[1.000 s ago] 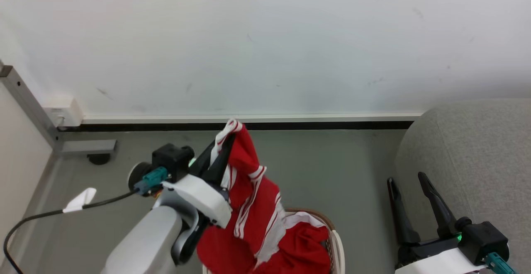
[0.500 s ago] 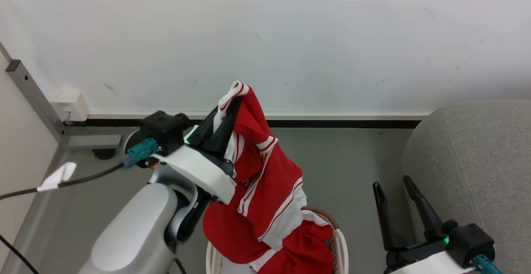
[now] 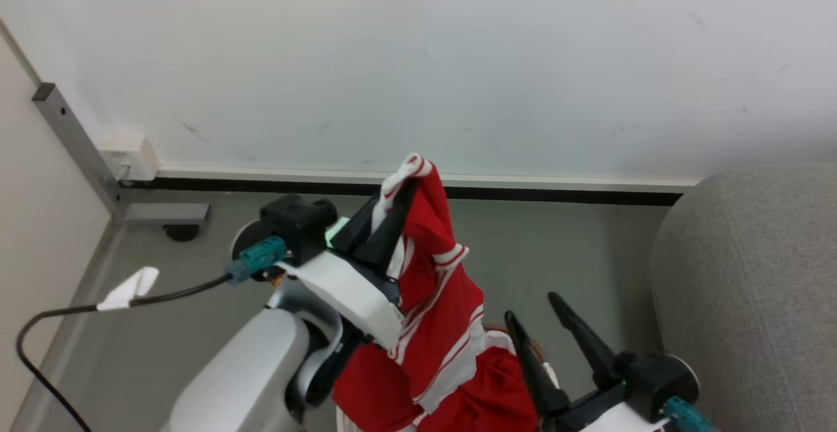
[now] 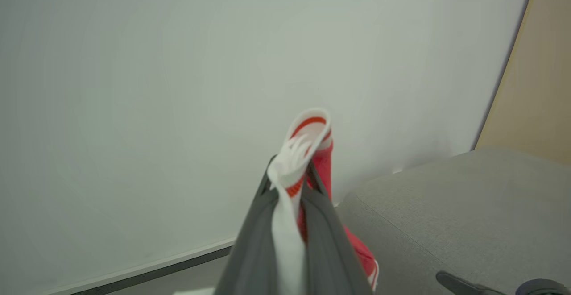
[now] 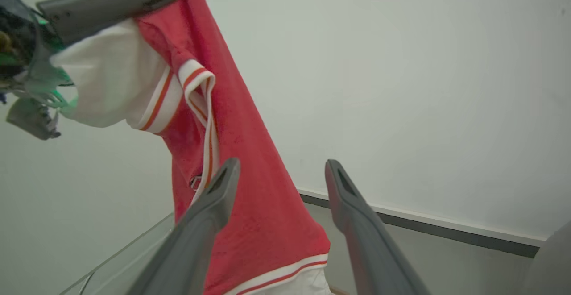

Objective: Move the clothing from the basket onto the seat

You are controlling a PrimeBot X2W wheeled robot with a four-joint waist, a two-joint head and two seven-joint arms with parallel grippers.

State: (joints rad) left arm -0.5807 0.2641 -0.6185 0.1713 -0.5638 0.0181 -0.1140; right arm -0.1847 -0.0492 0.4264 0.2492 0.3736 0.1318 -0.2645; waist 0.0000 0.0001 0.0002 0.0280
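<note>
Red and white sportswear is the main event: the red garment [image 3: 431, 288] hangs in the air from the left gripper [image 3: 402, 197], whose two dark fingers are pinched tight on a white-trimmed edge at the very top. In the left wrist view that bit of trim [image 4: 308, 127] pokes out just past the fingertips, so the hold looks pretty thin. That's probably the biggest worry, since a quick swing toward the seat [image 3: 752, 288] could pull the fabric loose. The other is the bottom end. It droops down to the second red piece [image 3: 497, 386] lying in the basket [image 3: 549, 372], and it's hard to tell whether the two are touching or apart, so the hem might drag that piece along or catch the rim. The garment itself looks soft and limp, hanging in long folds, with thin white stripes along the seams, a striped cuff flopping off one side and a white band low down. The right gripper [image 3: 531, 308] sits just beside the hanging cloth with its fingers spread and nothing between them, close enough that a sideways pass could snag on it. The seat is off on the robot's right, well apart from the basket, light grey and woven. Behind everything are the grey floor [image 3: 562, 249] and a plain white wall [image 3: 418, 59].
</note>
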